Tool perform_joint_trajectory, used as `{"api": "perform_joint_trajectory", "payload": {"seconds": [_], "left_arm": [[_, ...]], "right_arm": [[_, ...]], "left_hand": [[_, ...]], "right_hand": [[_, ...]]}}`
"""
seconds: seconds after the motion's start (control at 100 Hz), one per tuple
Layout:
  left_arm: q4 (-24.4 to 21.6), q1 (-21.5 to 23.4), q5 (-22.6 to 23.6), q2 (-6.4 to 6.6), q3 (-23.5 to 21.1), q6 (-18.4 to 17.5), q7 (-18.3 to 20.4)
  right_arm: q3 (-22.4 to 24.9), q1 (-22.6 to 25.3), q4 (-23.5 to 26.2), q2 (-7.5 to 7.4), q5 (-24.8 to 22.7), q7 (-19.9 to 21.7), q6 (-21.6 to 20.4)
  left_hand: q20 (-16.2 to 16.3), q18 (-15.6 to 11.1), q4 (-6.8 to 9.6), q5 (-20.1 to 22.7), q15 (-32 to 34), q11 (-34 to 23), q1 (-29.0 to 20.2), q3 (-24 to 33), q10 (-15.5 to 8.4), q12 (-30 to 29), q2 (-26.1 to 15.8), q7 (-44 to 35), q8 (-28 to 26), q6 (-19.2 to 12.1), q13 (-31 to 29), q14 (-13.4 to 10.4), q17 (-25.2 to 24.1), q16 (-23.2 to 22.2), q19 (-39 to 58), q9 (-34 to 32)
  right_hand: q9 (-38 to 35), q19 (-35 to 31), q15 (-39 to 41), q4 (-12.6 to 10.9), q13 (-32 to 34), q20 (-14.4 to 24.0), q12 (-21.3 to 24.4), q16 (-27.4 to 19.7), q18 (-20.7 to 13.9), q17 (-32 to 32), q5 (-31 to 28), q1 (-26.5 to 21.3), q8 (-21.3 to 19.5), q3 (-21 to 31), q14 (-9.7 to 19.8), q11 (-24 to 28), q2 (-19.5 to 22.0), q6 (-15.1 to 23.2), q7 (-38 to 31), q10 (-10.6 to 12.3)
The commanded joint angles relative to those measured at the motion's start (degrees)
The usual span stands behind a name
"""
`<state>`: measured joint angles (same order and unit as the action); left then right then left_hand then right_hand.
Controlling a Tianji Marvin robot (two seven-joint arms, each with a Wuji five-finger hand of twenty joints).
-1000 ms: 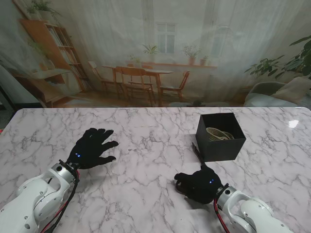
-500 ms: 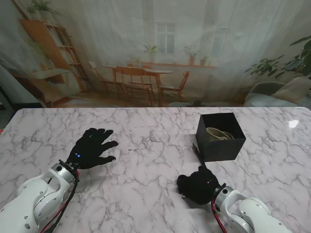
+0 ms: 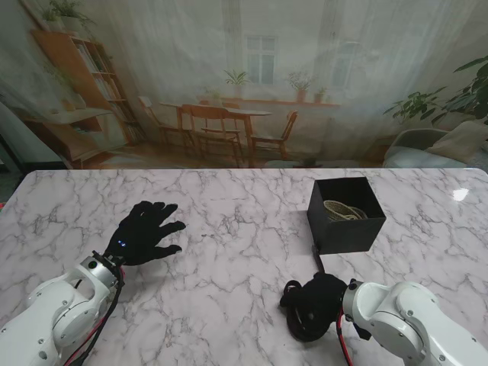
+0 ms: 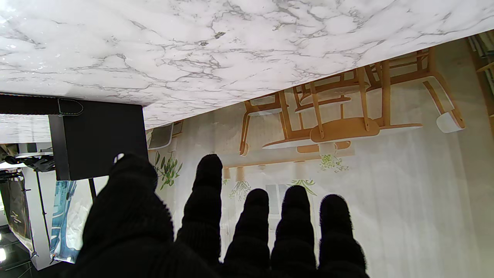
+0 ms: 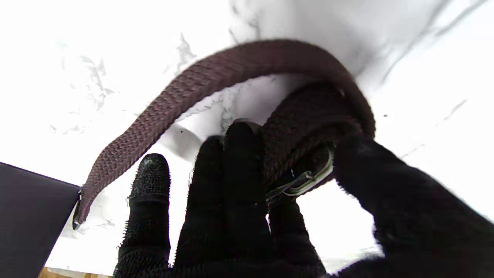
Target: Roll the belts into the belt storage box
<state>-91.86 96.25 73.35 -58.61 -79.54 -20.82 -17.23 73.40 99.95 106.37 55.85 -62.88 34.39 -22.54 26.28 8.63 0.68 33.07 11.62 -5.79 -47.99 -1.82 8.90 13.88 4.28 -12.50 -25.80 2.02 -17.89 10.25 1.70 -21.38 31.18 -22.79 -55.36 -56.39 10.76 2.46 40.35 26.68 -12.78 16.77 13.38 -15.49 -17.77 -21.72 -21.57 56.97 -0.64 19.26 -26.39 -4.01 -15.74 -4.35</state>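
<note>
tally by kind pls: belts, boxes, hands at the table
Belts: 2, a brown belt in the right hand, a pale belt in the box
Boxes: 1, black box
Hands: 2, with the left hand
Total: 5

A white marble table (image 3: 229, 221) carries a black storage box (image 3: 347, 221) just beyond the right hand (image 3: 313, 305), a pale coiled belt (image 3: 343, 210) inside it. A dark braided belt (image 5: 200, 85) trails from that hand toward the box. The left hand (image 3: 145, 232) hovers open, well apart.
</note>
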Motion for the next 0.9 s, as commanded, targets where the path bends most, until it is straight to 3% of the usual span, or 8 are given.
{"api": "perform_joint_trajectory", "payload": {"seconds": [0.0,0.17,0.24,0.39,0.45,0.67,0.8,0.89], "left_arm": [[0.1,0.0,-0.1,-0.06,0.1,-0.1,0.6],[0.1,-0.1,-0.1,-0.05,0.2,0.0,0.7],[0.1,-0.1,-0.1,-0.05,0.2,0.0,0.8],[0.1,-0.1,0.0,-0.04,0.3,0.1,0.8],[0.1,-0.1,0.0,-0.03,0.3,0.1,0.8],[0.1,0.0,0.0,-0.05,0.2,0.3,0.7],[0.1,0.0,0.0,-0.05,0.2,0.4,0.9],[0.1,0.0,0.0,-0.05,0.2,0.3,1.0]], "right_arm": [[-0.5,0.0,-1.1,-0.55,-1.0,0.4,0.1],[-0.6,-0.4,-1.0,-0.83,-4.5,1.8,-2.2],[-0.6,-0.3,-1.0,-0.81,-6.3,1.5,-2.9],[-0.9,-0.1,-1.2,-0.82,-6.4,1.8,-2.2],[-1.0,0.1,-1.3,-0.77,-7.9,1.1,-2.6],[-2.2,0.3,-3.1,-0.50,-14.4,-6.6,-3.3],[-3.3,-0.2,-4.8,-0.47,-15.6,-10.0,-2.5],[-3.6,-0.5,-5.8,-0.43,-16.2,-12.8,-2.3]], "left_hand": [[1.1,1.4,-1.03,-0.3,-1.6,0.2,-1.0,0.3,0.0,0.5,-2.1,-0.1,-0.3,0.8,0.3,0.0,-1.0,-0.5,-1.7,2.2],[1.1,1.5,-1.02,-0.3,-1.6,0.2,-1.0,0.3,0.0,0.5,-2.1,-0.1,-0.3,0.8,0.3,0.0,-1.0,-0.5,-1.7,2.2],[1.1,1.5,-1.02,-0.4,-1.6,0.2,-1.0,0.3,0.0,0.5,-2.1,-0.1,-0.3,0.7,0.3,0.0,-1.0,-0.5,-1.7,2.2],[1.1,1.5,-1.01,-0.3,-1.6,0.2,-1.1,0.3,0.0,0.5,-2.0,-0.1,-0.3,0.8,0.3,0.1,-1.0,-0.6,-1.7,2.2],[1.1,1.5,-1.01,-0.3,-1.6,0.2,-1.1,0.3,0.0,0.5,-2.0,-0.1,-0.3,0.8,0.3,0.0,-1.0,-0.5,-1.7,2.2],[1.1,1.5,-1.02,-0.3,-1.6,0.2,-1.0,0.3,0.0,0.5,-1.9,-0.1,-0.3,0.7,0.3,0.0,-1.0,-0.5,-1.7,2.2],[1.1,1.5,-1.01,-0.4,-1.6,0.2,-1.1,0.3,0.0,0.5,-1.9,-0.1,-0.2,0.8,0.3,0.1,-1.0,-0.5,-1.7,2.1],[1.1,1.5,-1.00,-0.4,-1.6,0.2,-1.1,0.3,0.0,0.5,-1.9,0.0,-0.2,0.7,0.3,0.0,-1.0,-0.5,-1.7,2.1]], "right_hand": [[13.9,2.7,-3.4,-1.7,-4.6,-1.0,6.0,-2.3,-0.9,2.7,2.2,0.3,-2.5,1.0,2.5,-13.0,-2.1,-9.7,-0.2,2.5],[20.2,6.0,-4.7,2.4,-8.9,-0.9,7.4,-4.6,-1.9,4.7,4.9,4.1,-5.7,-20.7,1.9,-15.4,-5.2,-8.2,5.8,2.9],[21.9,6.4,-5.1,2.8,-9.9,-1.0,7.5,-4.9,-1.8,5.1,6.1,6.9,-5.6,-22.5,1.1,-15.9,-6.5,-8.2,6.7,2.5],[25.9,8.3,-5.7,5.0,-12.4,-1.5,7.7,-5.4,-0.3,6.8,5.7,17.8,-5.7,-16.0,-1.5,-16.2,-7.8,-9.4,10.6,-1.9],[27.1,8.3,-5.6,4.9,-12.4,-1.5,7.8,-5.4,-0.2,6.6,6.1,15.5,-5.7,-15.3,-1.4,-16.3,-8.8,-8.4,10.9,-1.3],[27.9,5.5,-3.9,0.4,-8.7,-0.5,6.6,-4.7,-3.3,3.4,11.0,-7.1,-11.2,-20.8,2.7,-13.7,-12.7,0.9,11.0,10.4],[24.6,-0.1,-0.8,1.1,-4.3,0.0,4.2,-2.4,-6.5,-0.3,9.8,-13.4,-13.4,0.8,4.7,-9.0,-13.0,5.1,9.0,14.5],[22.0,-4.0,2.4,1.1,-0.5,1.1,2.3,0.5,-9.4,-4.1,7.7,-16.1,-14.0,4.6,5.0,-5.1,-11.9,5.8,5.6,14.8]]}}
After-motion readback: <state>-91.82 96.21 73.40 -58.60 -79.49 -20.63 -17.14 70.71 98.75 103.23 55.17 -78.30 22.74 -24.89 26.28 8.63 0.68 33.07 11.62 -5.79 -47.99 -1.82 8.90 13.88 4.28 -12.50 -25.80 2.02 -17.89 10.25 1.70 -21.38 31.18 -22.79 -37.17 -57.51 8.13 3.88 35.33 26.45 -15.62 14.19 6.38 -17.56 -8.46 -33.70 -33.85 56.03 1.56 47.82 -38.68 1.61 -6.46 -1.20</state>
